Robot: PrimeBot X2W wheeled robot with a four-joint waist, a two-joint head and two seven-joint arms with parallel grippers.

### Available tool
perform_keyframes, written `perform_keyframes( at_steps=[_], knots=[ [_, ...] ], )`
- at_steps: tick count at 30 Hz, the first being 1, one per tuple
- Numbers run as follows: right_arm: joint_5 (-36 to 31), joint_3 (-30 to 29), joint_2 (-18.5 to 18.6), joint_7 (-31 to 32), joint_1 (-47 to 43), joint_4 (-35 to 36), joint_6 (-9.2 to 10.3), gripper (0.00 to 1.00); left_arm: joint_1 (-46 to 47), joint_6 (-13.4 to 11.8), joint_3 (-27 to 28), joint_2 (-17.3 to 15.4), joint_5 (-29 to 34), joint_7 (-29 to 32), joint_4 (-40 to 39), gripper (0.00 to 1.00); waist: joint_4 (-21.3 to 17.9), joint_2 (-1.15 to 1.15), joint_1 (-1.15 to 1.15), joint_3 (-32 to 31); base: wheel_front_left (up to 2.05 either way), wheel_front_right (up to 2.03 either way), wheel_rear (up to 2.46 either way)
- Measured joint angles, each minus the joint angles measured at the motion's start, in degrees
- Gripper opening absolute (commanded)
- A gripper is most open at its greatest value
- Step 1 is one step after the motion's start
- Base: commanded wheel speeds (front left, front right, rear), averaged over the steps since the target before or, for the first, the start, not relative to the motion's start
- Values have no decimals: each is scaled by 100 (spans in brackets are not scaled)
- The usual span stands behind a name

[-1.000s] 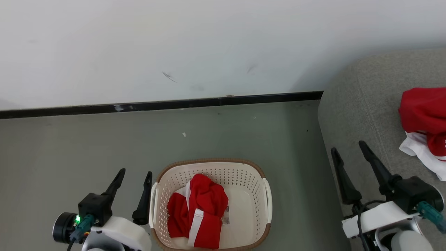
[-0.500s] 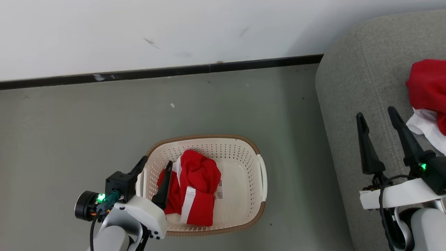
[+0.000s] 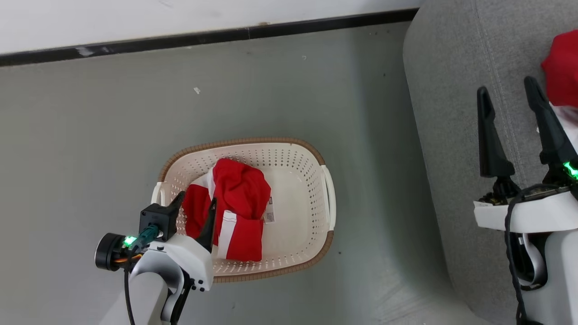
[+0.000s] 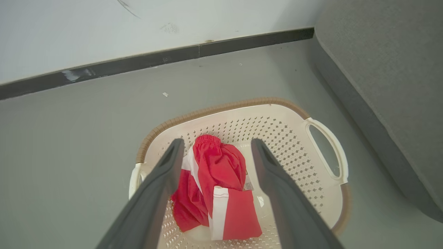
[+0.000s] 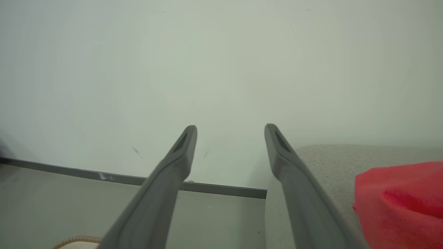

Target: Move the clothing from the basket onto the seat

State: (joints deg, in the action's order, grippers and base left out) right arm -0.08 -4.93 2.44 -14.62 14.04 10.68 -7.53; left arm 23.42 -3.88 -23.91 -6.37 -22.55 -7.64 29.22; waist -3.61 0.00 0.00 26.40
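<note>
Since the left gripper point(image 3: 197, 198) stood just outside the basket point(image 3: 253, 141) 1 second ago, it has come in over the basket's left side, 2 fingers point(image 3: 210, 221) spread wide and empty above the red clothing point(image 3: 239, 189) inside. Right of the basket, the right gripper point(image 3: 506, 85) hangs unclenched and empty over the seat point(image 3: 451, 90), beside 1 more red garment point(image 3: 562, 67).

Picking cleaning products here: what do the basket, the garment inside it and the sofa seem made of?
Basket: matte cream plastic, likely moulded, given its even perforated walls; brown rim looks woven, possibly plastic too. Garment: soft red-and-white fabric, crumpled in folds. Sofa: grey upholstery cloth, visible coarse weave and stitched seam.
</note>
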Motion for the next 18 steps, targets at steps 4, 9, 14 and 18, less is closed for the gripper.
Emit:
perform_keyframes(
  at_steps=[4,9,14,18],
  knots=[
    [0,2,1,0,218,69,0,100,183,0,-22,59,52,-2,234,100,-83,0,0,254,0,0,0],
    [1,34,2,0,494,160,-1,100,377,1,-29,70,70,-59,516,100,-186,0,0,556,0,0,0],
    [4,141,5,0,832,170,-1,100,623,40,-62,86,109,-101,812,100,-302,0,0,898,0,0,0],
    [18,229,8,0,1037,168,-1,100,699,67,-154,130,157,-101,1004,100,-369,0,0,1114,0,0,0]
  ],
)
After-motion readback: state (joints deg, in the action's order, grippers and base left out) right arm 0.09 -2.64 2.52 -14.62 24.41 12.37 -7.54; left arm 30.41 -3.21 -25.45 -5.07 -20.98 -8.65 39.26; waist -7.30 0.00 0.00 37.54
